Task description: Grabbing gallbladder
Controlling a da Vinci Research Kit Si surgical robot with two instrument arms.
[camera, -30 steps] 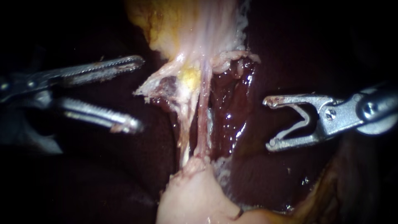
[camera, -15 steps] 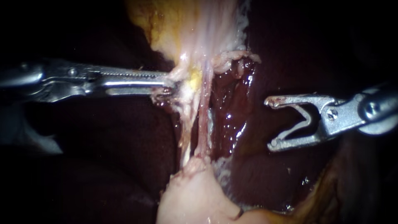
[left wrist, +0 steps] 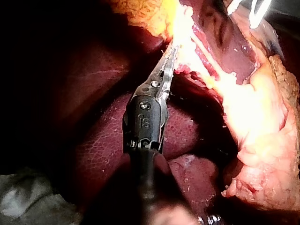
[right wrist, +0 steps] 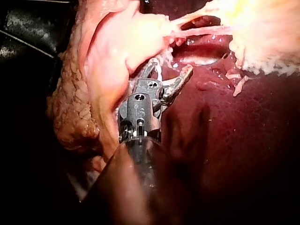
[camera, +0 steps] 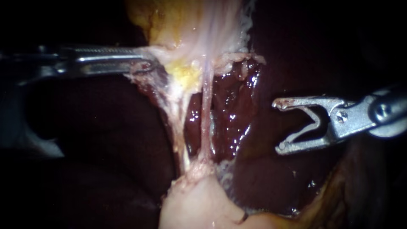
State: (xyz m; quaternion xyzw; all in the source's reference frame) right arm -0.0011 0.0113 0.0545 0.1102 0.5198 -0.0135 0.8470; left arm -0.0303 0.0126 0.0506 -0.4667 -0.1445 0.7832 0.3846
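While closing flat on the ragged pale edge of the gallbladder (camera: 190, 25), the left instrument's end effector (camera: 148, 64) is gripping that fold from both sides and drawing it taut toward its own shaft. Gallbladder is sitting at the upper middle of the endoscope view, against dark liver (camera: 106, 140). Two thin tubes (camera: 206, 110) are stretching from it down to a pale tissue mound (camera: 195, 199). The right instrument's end effector (camera: 277, 125) is hanging wide open, gripping nothing, well apart from the tubes.

One left instrument (camera: 149, 63) and one right instrument (camera: 277, 126), two tubes (camera: 206, 118), one gallbladder (camera: 203, 29), one liver (camera: 237, 110).
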